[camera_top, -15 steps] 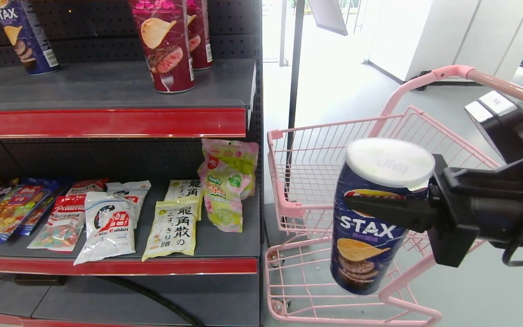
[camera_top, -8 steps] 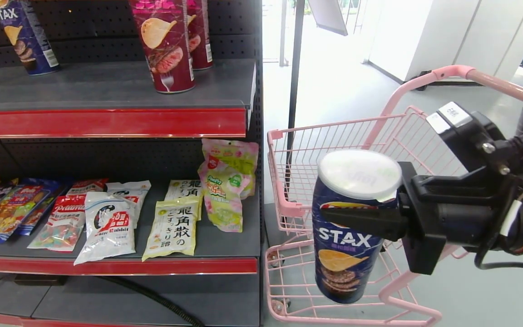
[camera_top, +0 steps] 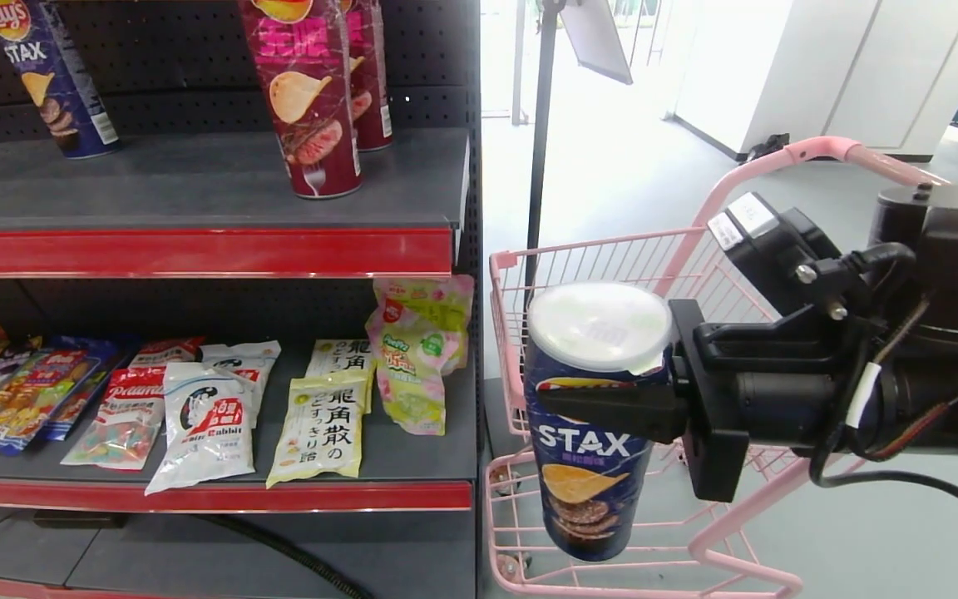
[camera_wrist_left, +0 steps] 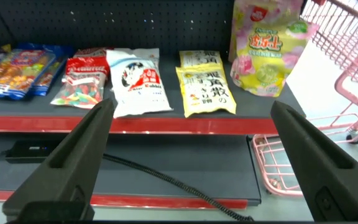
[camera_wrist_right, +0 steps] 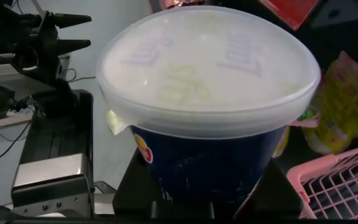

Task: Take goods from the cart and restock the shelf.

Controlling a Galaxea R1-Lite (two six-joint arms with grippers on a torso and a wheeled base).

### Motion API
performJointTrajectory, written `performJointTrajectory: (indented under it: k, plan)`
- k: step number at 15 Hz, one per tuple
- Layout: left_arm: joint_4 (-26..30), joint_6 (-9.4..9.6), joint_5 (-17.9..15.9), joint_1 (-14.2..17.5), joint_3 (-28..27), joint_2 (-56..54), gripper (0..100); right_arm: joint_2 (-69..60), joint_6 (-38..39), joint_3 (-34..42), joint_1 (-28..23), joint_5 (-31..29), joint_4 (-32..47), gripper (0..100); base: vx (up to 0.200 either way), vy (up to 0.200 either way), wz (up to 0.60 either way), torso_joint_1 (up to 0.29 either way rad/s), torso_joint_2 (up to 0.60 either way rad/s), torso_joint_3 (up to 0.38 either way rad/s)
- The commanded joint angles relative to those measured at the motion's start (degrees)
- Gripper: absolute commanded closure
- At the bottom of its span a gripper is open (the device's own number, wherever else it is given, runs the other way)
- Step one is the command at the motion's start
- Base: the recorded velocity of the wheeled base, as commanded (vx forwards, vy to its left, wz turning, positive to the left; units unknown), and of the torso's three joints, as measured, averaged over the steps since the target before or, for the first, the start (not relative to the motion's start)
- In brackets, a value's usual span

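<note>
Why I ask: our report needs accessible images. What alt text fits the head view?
The right claw grips an upright dark blue chip can with a clear lid, in front of a pink cart. To the left, a shelf holds more chip cans above and snack bags below.

We count four tall chip cans: two blue, a shelved blue can (camera_top: 59, 91) and a held blue can (camera_top: 594, 433), plus two maroon cans (camera_top: 313, 108). There is one pink cart (camera_top: 820, 147). On the lower shelf (camera_top: 412, 453) we count two yellow bags (camera_top: 321, 424), two green pouches (camera_top: 412, 366) and two white bags (camera_top: 200, 424); the overlapping bags further left cannot be counted.
</note>
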Motion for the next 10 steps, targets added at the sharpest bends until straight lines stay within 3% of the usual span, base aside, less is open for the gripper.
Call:
performJointTrajectory:
  k: [1, 10]
  plan:
    - [0.0, -0.02, 0.0, 0.0, 0.0, 0.0, 0, 0.1, 0.1, -0.1, 0.0, 0.0, 0.1, 100, 0.000, 0.000, 0.00, 0.144, -0.46, -0.305]
    - [0.0, -0.02, 0.0, 0.0, 0.0, 0.0, 0, -0.9, 0.3, -0.7, -0.2, 0.0, 0.0, 100, 0.000, 0.000, 0.00, 0.181, -0.50, -0.329]
